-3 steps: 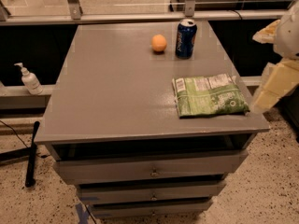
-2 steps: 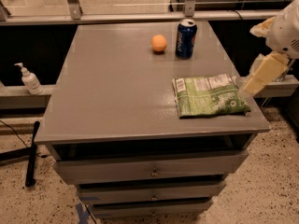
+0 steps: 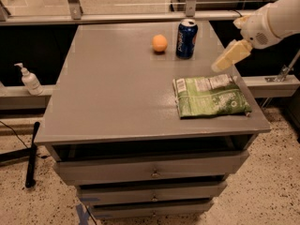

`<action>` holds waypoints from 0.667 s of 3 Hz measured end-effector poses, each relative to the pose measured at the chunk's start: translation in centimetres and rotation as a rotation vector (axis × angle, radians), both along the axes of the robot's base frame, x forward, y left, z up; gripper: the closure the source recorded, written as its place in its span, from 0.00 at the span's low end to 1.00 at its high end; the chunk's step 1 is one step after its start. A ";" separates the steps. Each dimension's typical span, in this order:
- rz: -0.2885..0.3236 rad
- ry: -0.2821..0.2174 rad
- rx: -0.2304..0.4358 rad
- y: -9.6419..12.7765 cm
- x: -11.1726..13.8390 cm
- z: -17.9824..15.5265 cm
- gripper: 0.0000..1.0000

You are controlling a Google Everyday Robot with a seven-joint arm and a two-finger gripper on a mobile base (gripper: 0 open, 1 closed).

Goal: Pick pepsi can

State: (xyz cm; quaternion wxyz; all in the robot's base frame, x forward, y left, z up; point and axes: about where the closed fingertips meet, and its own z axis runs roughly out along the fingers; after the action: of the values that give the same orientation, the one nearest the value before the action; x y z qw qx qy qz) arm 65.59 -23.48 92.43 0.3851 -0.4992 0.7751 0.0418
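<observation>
The gripper (image 3: pixel 229 55) hangs over the table's (image 3: pixel 112 93) right edge, about halfway along its depth. It is pale cream and slants down and inward towards the tabletop. It is wide open, and it holds nothing. The white arm (image 3: pixel 281 18) behind it reaches in from beyond the table's far right corner.

The pepsi can (image 3: pixel 186 39) stands upright on the far part of the table, right of the middle and apart from the gripper. It is dark blue with a silver top. An orange (image 3: pixel 159 43) sits on the same far part of the table, nearer the middle and not touching the can. A flat green snack bag (image 3: pixel 211 96) lies on the table's near right part, its right end reaching the right edge.

Under the tabletop are grey drawers (image 3: pixel 150 170), stacked one below another. Off the table's left side, a white pump bottle (image 3: pixel 29 79) stands on a low ledge. A black pole (image 3: pixel 32 153) lies on the speckled floor (image 3: pixel 262 196) below that side.
</observation>
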 end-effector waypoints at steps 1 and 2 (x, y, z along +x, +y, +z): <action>-0.008 -0.023 0.146 2.2 5.1 -0.8 0.00; -0.002 -0.033 0.299 4.6 8.5 -1.3 0.00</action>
State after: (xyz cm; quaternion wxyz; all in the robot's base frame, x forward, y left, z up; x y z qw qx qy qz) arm 74.12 -18.84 91.15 0.4679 -0.4361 0.7543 0.1479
